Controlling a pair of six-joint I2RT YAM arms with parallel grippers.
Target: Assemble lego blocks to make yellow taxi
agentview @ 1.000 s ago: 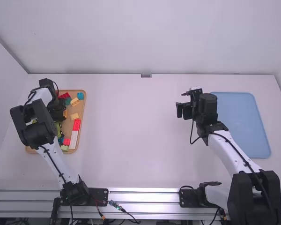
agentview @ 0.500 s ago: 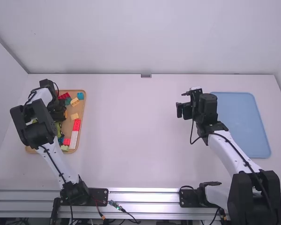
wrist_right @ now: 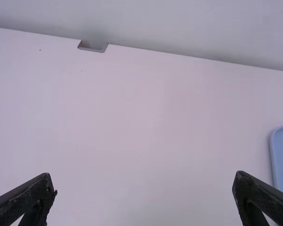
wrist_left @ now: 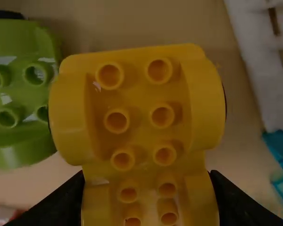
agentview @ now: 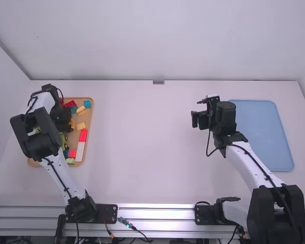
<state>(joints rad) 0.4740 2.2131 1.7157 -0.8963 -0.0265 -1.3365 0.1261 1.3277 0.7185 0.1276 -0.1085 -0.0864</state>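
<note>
The left gripper (agentview: 61,118) is positioned over the wooden tray (agentview: 91,122) at the left of the table. Its jaws are closed on both sides of a studded yellow block (wrist_left: 137,103), at the block's narrower section. The yellow block lies stud side toward the wrist camera; its near end is cut off by the view edge. Beside it are a green block (wrist_left: 23,94), partly cut off, and, on the opposite side, a white piece (wrist_left: 262,56), also cut off. In the high view, the left arm covers part of the tray and the fingertips. A red brick (agentview: 83,135) and a white brick (agentview: 80,151) lie end to end near the tray rim.

The right gripper (agentview: 197,111) is located above the table, near the blue tray (agentview: 259,132). Its jaws are set wide, with nothing between them.

The table (agentview: 147,152) is white and flat. A metal rail (agentview: 155,211) runs along the near edge; a pale wall (agentview: 162,40) stands behind the far edge.
</note>
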